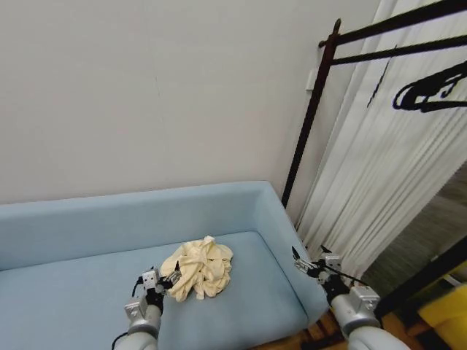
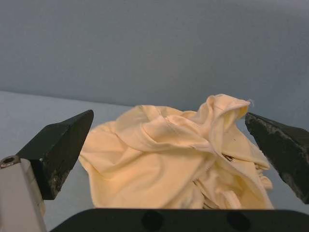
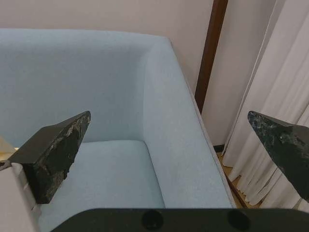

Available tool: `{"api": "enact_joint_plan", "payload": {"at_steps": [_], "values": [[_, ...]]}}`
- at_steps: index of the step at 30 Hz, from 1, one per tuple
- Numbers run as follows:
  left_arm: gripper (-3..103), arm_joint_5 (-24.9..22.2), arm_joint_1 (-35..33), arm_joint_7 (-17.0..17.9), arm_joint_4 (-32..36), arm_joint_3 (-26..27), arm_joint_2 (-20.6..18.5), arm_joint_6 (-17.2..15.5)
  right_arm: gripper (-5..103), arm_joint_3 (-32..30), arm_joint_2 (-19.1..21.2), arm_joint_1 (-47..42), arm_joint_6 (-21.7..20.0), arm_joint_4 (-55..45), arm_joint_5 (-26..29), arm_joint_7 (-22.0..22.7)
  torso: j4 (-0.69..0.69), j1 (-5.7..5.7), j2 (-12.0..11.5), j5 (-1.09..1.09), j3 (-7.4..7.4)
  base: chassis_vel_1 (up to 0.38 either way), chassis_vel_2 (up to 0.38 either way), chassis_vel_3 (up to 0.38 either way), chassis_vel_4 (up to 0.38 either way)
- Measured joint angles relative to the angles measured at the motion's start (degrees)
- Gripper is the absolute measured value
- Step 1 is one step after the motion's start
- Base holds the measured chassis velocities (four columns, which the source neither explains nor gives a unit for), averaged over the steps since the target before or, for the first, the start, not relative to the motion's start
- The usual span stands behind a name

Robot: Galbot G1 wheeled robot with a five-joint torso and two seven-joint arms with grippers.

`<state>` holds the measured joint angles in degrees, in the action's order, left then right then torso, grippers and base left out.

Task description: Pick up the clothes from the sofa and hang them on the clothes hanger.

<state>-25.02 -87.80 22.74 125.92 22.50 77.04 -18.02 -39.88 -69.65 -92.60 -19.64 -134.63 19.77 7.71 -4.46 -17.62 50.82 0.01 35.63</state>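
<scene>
On the seat of the sofa (image 1: 87, 219), somewhat toward its right armrest and about midway between backrest and front edge, the clothes (image 1: 198, 270) lie as one crumpled cream heap. It has no clear long axis, just a rounded bundle with a raised fold on the side nearer the backrest.

The left claw (image 1: 163, 277) is the nearer one. It sits low at the front-left edge of the heap, fingers spread wide and holding nothing. The heap lies straight ahead of it toward the backrest, centred in the gap in the left wrist view. Whether a fingertip already brushes the cloth I cannot tell.

The right claw (image 1: 312, 261) hangs by the front corner of the right armrest, also spread and empty, well apart from the heap.

The rack (image 1: 306, 117) with its hanger (image 1: 430, 91) stands past the sofa's right end.
</scene>
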Motion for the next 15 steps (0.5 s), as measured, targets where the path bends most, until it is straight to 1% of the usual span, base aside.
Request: {"api": "enact_joint_plan", "payload": {"at_steps": [2, 3, 4, 5, 6, 7, 9, 10, 11, 14, 15], "values": [[100, -3.7, 2.0, 4.9, -0.1, -2.6, -0.3, -1.7, 100, 0.3, 0.3, 0.3, -0.1, 0.7, 0.0, 0.2, 0.0, 0.0, 0.0, 0.0, 0.0, 0.0, 0.0, 0.0, 0.0], [100, -4.7, 2.6, 6.2, -0.2, -3.1, -0.4, -2.1, 100, 0.3, 0.3, 0.3, -0.1, 0.8, 0.0, 0.2, 0.0, 0.0, 0.0, 0.01, 0.0, 0.0, 0.0, 0.0, 0.0], [100, -7.5, 4.0, 9.6, -1.0, -4.4, -0.4, -2.8, 100, 0.5, 0.4, 0.4, -0.1, 1.2, 0.0, 0.3, -0.01, 0.0, 0.0, 0.0, 0.0, 0.0, 0.0, 0.0, 0.0], [100, -7.5, 4.0, 9.6, -1.0, -4.4, -0.4, -2.8, 100, 0.5, 0.4, 0.4, -0.1, 1.2, 0.0, 0.3, -0.01, 0.0, 0.0, 0.0, 0.0, 0.0, 0.0, 0.0, 0.0], [100, -10.3, 5.5, 12.8, -2.5, -5.6, -0.3, -3.4, 100, 0.7, 0.6, 0.3, -0.1, 1.7, -0.1, 0.5, -0.01, 0.0, 0.0, 0.0, 0.0, 0.0, 0.0, 0.0, 0.0], [100, -11.2, 6.4, 14.1, -3.9, -6.2, -0.1, -3.4, 100, 0.7, 0.7, 0.2, -0.2, 2.0, -0.1, 0.5, -0.01, 0.0, 0.0, 0.0, 0.0, 0.0, 0.0, 0.0, 0.0], [100, -11.7, 7.4, 14.8, -6.2, -6.8, 0.3, -3.4, 100, 0.8, 0.9, 0.0, -0.2, 2.4, -0.2, 0.7, 0.0, 0.0, 0.0, -0.01, 0.0, 0.0, 0.0, 0.0, 0.0], [100, -11.7, 7.4, 14.8, -6.2, -6.8, 0.3, -3.4, 100, 0.8, 0.9, 0.0, -0.2, 2.4, -0.2, 0.7, 0.0, 0.0, 0.0, -0.01, 0.0, 0.0, 0.0, 0.0, 0.0], [100, -11.9, 8.6, 15.1, -8.7, -7.5, 0.6, -3.4, 100, 0.8, 1.1, -0.2, -0.2, 2.9, -0.3, 0.8, 0.01, 0.0, 0.0, 0.0, 0.0, 0.0, 0.0, 0.0, 0.0], [100, -12.0, 11.2, 15.3, -12.6, -9.2, 1.4, -3.0, 100, 0.8, 1.4, -0.4, -0.2, 3.7, -0.3, 0.9, 0.0, 0.0, 0.0, 0.0, 0.0, 0.0, 0.0, 0.0, 0.0], [100, -12.1, 13.8, 15.6, -15.6, -10.7, 2.0, -2.5, 100, 0.8, 1.7, -0.4, -0.2, 4.1, -0.4, 0.9, -0.01, 0.0, 0.0, -0.01, 0.0, 0.0, 0.0, 0.0, 0.0]]}}
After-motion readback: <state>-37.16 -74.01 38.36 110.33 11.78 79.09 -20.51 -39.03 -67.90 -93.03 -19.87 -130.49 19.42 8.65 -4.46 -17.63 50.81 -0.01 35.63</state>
